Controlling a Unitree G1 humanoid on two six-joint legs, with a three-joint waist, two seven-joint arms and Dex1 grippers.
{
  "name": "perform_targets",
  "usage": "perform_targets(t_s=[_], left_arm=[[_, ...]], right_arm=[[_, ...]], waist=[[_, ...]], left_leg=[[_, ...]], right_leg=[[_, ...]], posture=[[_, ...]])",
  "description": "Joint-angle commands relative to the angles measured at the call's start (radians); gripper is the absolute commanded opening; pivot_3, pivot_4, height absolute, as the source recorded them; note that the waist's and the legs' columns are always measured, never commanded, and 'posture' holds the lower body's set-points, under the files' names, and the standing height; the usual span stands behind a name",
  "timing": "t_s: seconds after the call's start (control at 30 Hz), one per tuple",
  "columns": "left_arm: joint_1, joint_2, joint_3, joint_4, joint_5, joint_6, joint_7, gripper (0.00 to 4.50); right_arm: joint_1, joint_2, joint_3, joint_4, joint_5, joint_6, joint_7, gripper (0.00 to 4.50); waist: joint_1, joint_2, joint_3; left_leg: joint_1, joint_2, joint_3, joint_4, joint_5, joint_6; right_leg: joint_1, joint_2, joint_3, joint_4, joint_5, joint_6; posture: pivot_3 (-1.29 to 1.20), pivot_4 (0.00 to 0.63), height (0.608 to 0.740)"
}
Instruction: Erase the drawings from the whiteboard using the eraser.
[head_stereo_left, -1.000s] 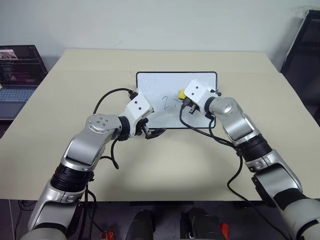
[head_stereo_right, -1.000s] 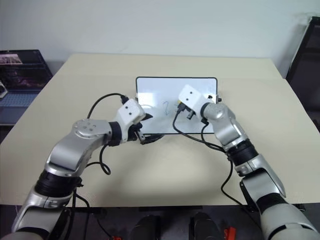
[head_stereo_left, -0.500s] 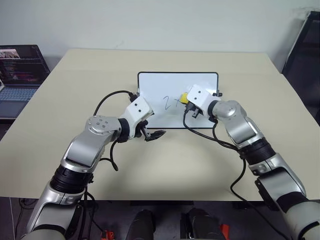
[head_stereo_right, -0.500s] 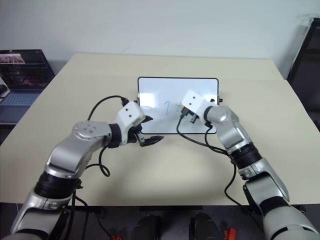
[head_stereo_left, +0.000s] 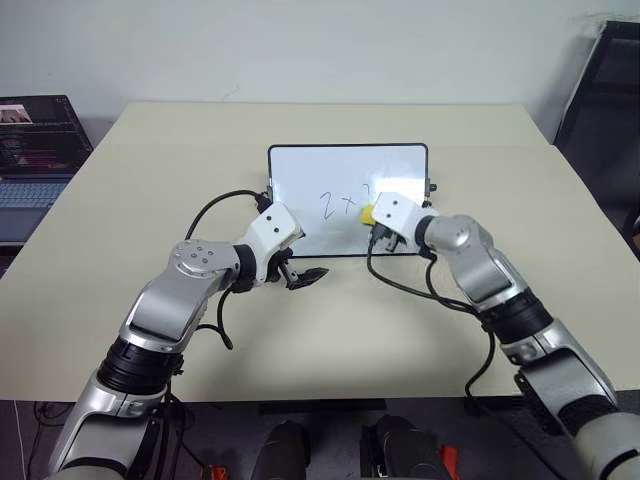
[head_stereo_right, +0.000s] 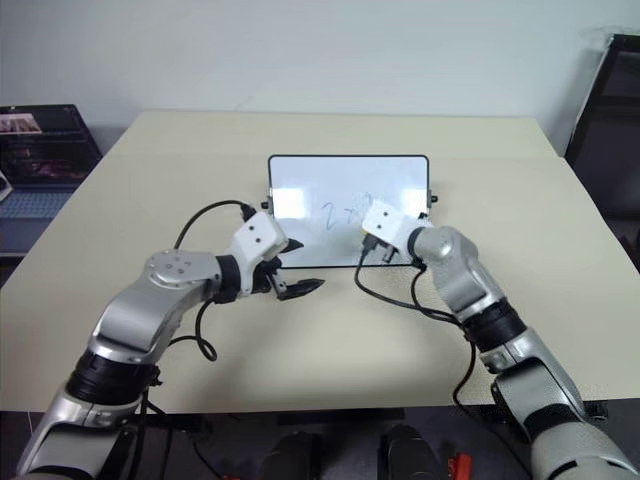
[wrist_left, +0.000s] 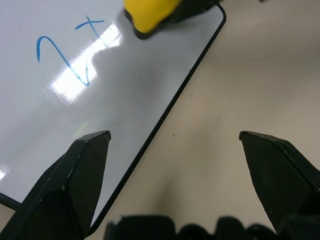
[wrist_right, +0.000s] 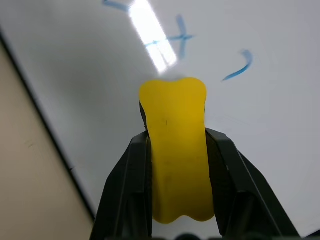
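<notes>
The whiteboard (head_stereo_left: 300, 170) stands on the table's middle, with blue drawings (head_stereo_left: 338, 203) on it reading like a "2" and an "x" (wrist_left: 60, 55). My right gripper (head_stereo_left: 376, 222) is shut on the yellow eraser (head_stereo_left: 367, 213), which is at the board just right of the strokes (wrist_right: 180, 37). The eraser (wrist_right: 177, 145) sits between both black fingers (wrist_right: 127, 185). My left gripper (head_stereo_left: 305, 273) stands open at the board's lower left edge, with nothing between its fingertips (wrist_left: 90, 150). The eraser's tip (wrist_left: 150, 15) also shows in the left wrist view.
The beige table (head_stereo_left: 150, 160) spreads wide around the board. A laptop (head_stereo_left: 35, 150) sits off the table's left side, and a dark chair frame (head_stereo_left: 600, 90) stands at the far right. Black cables (head_stereo_left: 215, 205) loop from both wrists.
The whole picture has shifted slightly. The eraser now sits a little nearer the board's lower edge, uncovering the stroke right of the cross. The left gripper stays open in the same spot.
</notes>
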Motion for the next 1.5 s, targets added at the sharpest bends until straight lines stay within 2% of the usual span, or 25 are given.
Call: perform_targets(t_s=[0.03, 0.53, 0.7, 0.97, 1.2, 1.5], left_arm=[[0.010, 0.012, 0.019, -0.031, -0.008, -0.022, -0.013, 4.50], [0.030, -0.005, 0.020, -0.045, -0.006, -0.026, 0.000, 4.50], [-0.020, -0.054, 0.082, 0.018, -0.006, -0.042, 0.078, 4.50], [-0.058, -0.059, 0.103, 0.082, -0.003, -0.065, 0.089, 4.50], [-0.060, -0.054, 0.084, 0.038, -0.011, -0.029, 0.083, 4.50], [-0.044, -0.041, 0.098, -0.009, -0.013, 0.021, 0.105, 4.50]], right_arm=[[-0.038, 0.007, -0.023, 0.045, -0.014, -0.035, -0.015, 1.12], [-0.190, 0.054, -0.065, 0.310, -0.011, -0.167, -0.055, 1.12], [-0.128, 0.000, -0.028, 0.249, -0.023, -0.122, 0.070, 1.12], [-0.072, -0.036, -0.030, 0.152, -0.035, -0.068, 0.135, 1.12], [-0.144, 0.028, -0.074, 0.203, -0.042, -0.123, -0.009, 1.12], [-0.047, -0.018, -0.049, 0.121, -0.031, -0.077, 0.082, 1.12]], waist=[[0.000, 0.000, 0.000], [-0.002, 0.000, 0.000], [0.000, 0.000, 0.000], [0.000, 0.000, 0.000], [-0.004, 0.000, 0.000], [0.000, 0.000, 0.000]], left_leg=[[0.000, 0.000, 0.000, 0.000, 0.000, 0.000], [0.002, 0.000, 0.001, 0.000, 0.000, 0.000], [0.002, 0.000, 0.001, 0.000, 0.000, 0.000], [0.004, 0.000, 0.002, 0.000, 0.000, 0.000], [0.004, 0.000, 0.002, 0.000, 0.000, 0.000], [0.004, 0.000, 0.002, -0.001, 0.000, 0.000]], right_leg=[[0.000, 0.000, 0.000, 0.000, 0.000, 0.000], [0.000, 0.000, 0.001, 0.002, 0.000, 0.000], [0.001, 0.000, 0.001, 0.003, 0.000, 0.000], [0.002, 0.000, 0.001, 0.003, 0.000, 0.000], [0.002, 0.000, 0.002, 0.003, 0.000, 0.000], [0.002, 0.000, 0.001, 0.002, 0.000, 0.000]], posture=[[0.00, 0.150, 0.740], [0.00, 0.150, 0.740], [0.00, 0.150, 0.740], [0.00, 0.150, 0.740], [0.00, 0.150, 0.740], [0.00, 0.150, 0.740]])
